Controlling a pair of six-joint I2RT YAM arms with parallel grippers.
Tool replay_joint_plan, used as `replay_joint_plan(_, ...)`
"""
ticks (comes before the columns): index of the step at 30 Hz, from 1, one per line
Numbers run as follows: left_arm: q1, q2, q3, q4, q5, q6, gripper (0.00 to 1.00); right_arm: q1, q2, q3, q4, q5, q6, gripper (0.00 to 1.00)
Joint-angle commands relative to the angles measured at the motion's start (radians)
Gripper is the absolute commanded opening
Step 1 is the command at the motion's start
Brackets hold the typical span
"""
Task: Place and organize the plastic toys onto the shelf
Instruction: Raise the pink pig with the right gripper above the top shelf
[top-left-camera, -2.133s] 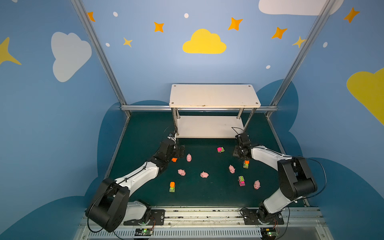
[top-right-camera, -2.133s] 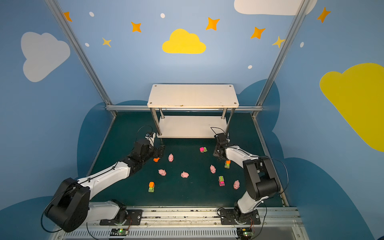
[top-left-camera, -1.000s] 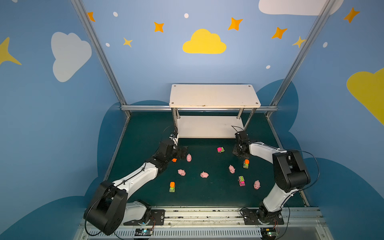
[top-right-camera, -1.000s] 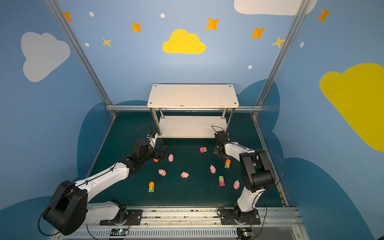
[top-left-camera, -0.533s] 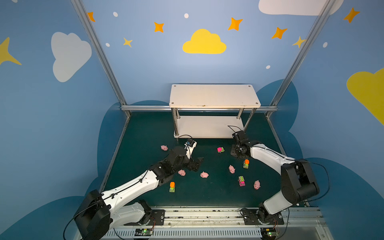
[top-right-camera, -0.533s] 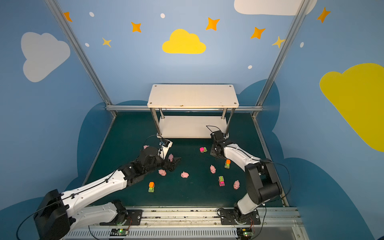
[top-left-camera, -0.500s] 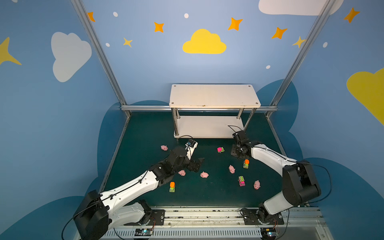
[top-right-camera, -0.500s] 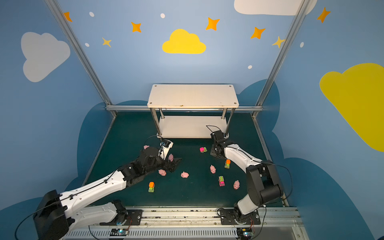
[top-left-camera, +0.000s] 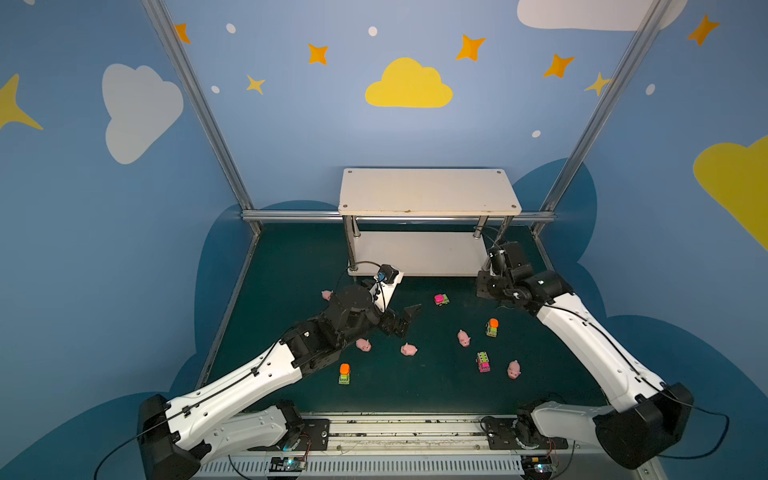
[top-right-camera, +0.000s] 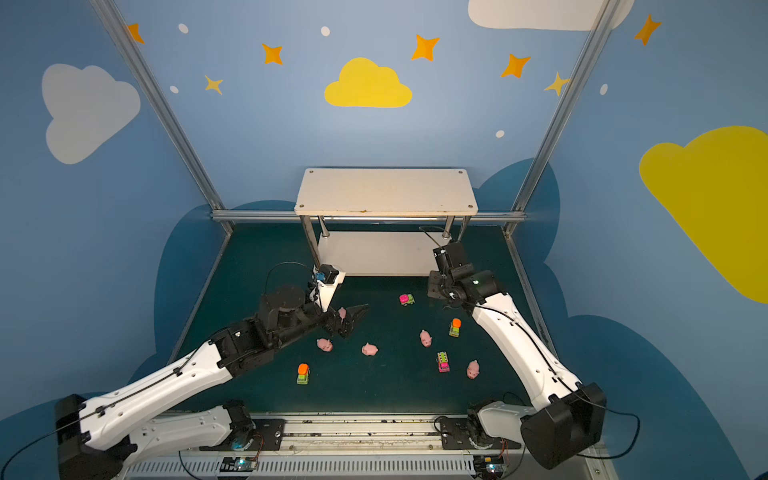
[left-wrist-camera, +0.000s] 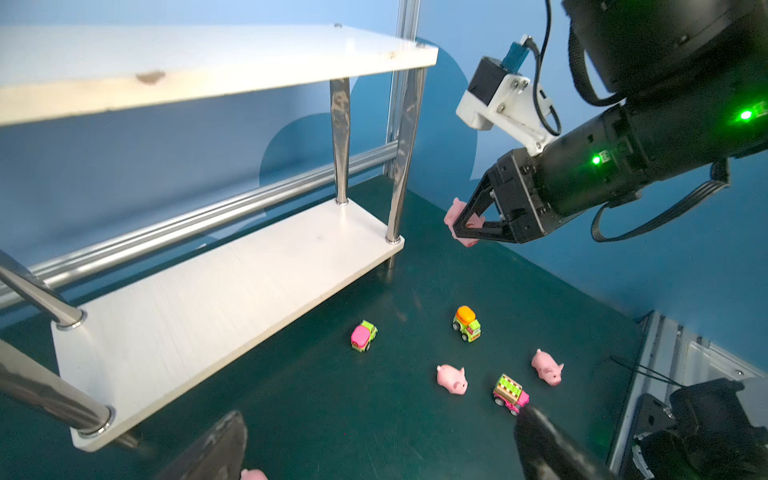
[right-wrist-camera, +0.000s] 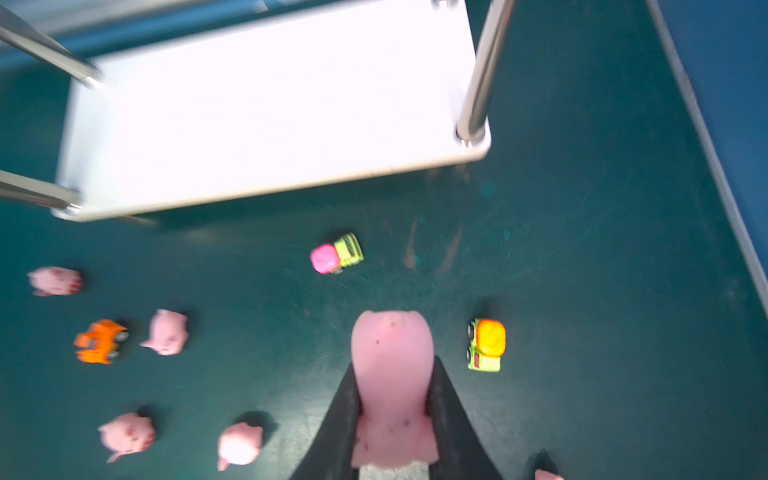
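**Right gripper pinches a pig by the shelf corner; left gripper stands wide over the mat**

On my screens the right gripper (right-wrist-camera: 392, 399) has its jaws pressed in on a pink pig (right-wrist-camera: 390, 365), most of whose body sticks out past the fingertips. The left wrist view shows that pig above the dark green mat (top-left-camera: 291, 266). It is near the front right post of the shelf (top-left-camera: 428, 191) and the corner of the lower board, touching neither.

The left gripper (top-left-camera: 406, 320) is spread wide and grips nothing. In a top view a second pig (top-right-camera: 342, 312) shows in the gap between its fingers.

The other toys lie on the mat in front of the shelf:
- A far pig (top-left-camera: 327, 295) sits beyond the left arm.
- A left pig (top-left-camera: 363, 345) and a middle pig (top-left-camera: 409, 350) lie just in front of the left gripper.
- A right pig (top-left-camera: 464, 338) is beside the orange-drum mixer truck (top-left-camera: 492, 328).
- A corner pig (top-left-camera: 514, 369) is near the green-and-magenta truck (top-left-camera: 482, 361).
- The magenta-and-green car (top-left-camera: 441, 299) is nearest the shelf.
- An orange-topped green truck (top-left-camera: 344, 374) stands by the left forearm.
- An all-orange car (right-wrist-camera: 99, 340) shows, blurred, in the right wrist view only.
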Motion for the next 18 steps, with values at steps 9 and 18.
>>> replay_joint_plan(9, -0.002, 0.119, 0.183, -0.064, -0.034, 0.115, 1.0, 0.003, 0.175, 0.525, -0.183, -0.02, -0.173, 0.24)
replay_joint_plan(18, 0.008, 0.15, 0.218, -0.086, -0.101, 0.169, 1.0, -0.103, 0.469, 0.953, -0.26, -0.084, -0.276, 0.24)
